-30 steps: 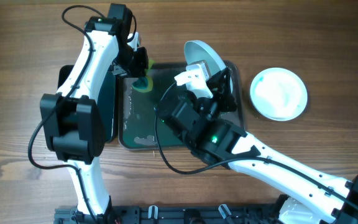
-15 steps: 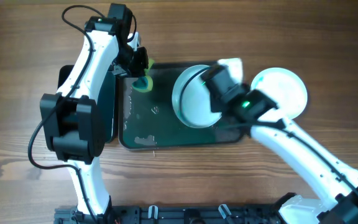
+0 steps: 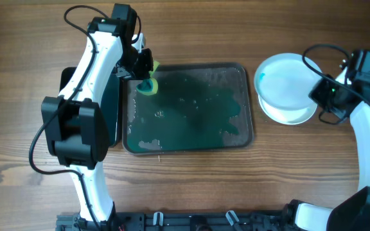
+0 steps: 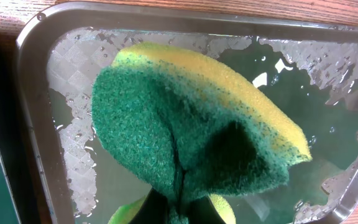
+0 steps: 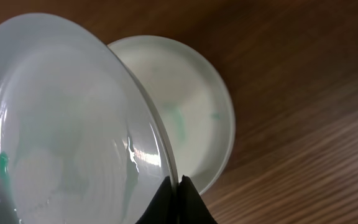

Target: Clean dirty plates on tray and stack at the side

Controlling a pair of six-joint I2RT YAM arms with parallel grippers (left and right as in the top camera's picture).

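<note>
Right pincer (image 5: 174, 190), clamped on the tilted plate (image 5: 67, 124), should level it over the stacked plate (image 5: 197, 106) at 3 o'clock of the tray (image 3: 248, 96); left pincer (image 3: 145, 74) grips the sponge (image 4: 185, 124).

Even, bright light falls from above on the surface (image 3: 191, 186), and the overhead view is sharp throughout, with soft shadows beside the arms. Pale glare patches sit on the wet tray (image 3: 246, 125). Close up, the sponge (image 4: 185, 130) is crisp, with water glinting around it. The right wrist view is dimmer: a highlight streaks the plate (image 5: 61, 124), and the right claw (image 5: 179, 186) is a dark blur.
</note>
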